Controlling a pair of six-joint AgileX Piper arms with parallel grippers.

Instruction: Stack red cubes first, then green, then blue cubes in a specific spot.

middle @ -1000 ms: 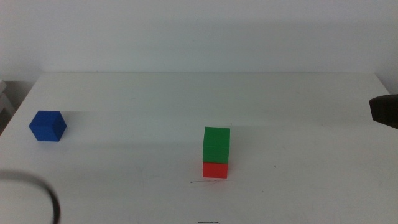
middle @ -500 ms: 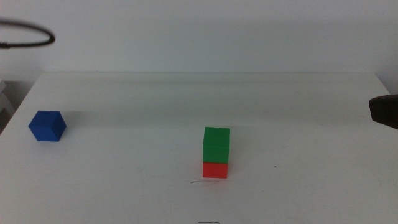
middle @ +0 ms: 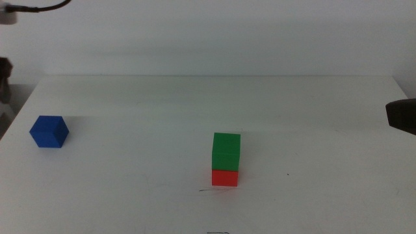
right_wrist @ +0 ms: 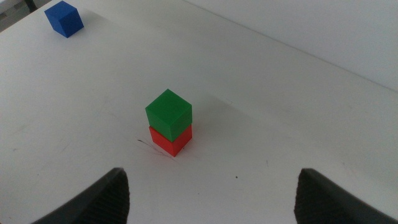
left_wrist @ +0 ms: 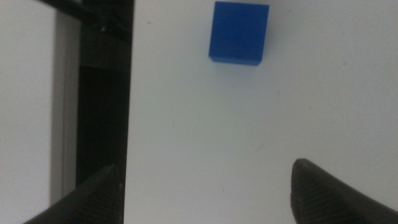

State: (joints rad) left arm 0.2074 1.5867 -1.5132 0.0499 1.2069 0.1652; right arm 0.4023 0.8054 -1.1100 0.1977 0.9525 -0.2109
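Sitting on top of the red cube (middle: 225,177), the green cube (middle: 226,150) makes a two-high stack on the white counter (middle: 312,195), squarely aligned with the block below. A short thin dark line (middle: 209,190) marks the counter right at the foot of the stack, touching or just beside the red cube's base on the near side. The blue cube (middle: 49,131) lies alone, well apart from the stack, close to the counter's left edge and turned a little so one corner faces forward.

The left gripper (left_wrist: 205,193) hangs above the counter near the blue cube, its jaws spread wide with nothing between them, one jaw over the counter's dark edge; the cube lies ahead of the jaws, not between them. The right gripper (right_wrist: 211,193) is held back from the stack, jaws likewise spread and empty, looking down at the stack with the blue cube (right_wrist: 64,18) far beyond it. In the middle view only a dark part of the right arm (middle: 402,116) shows at the counter's right edge.
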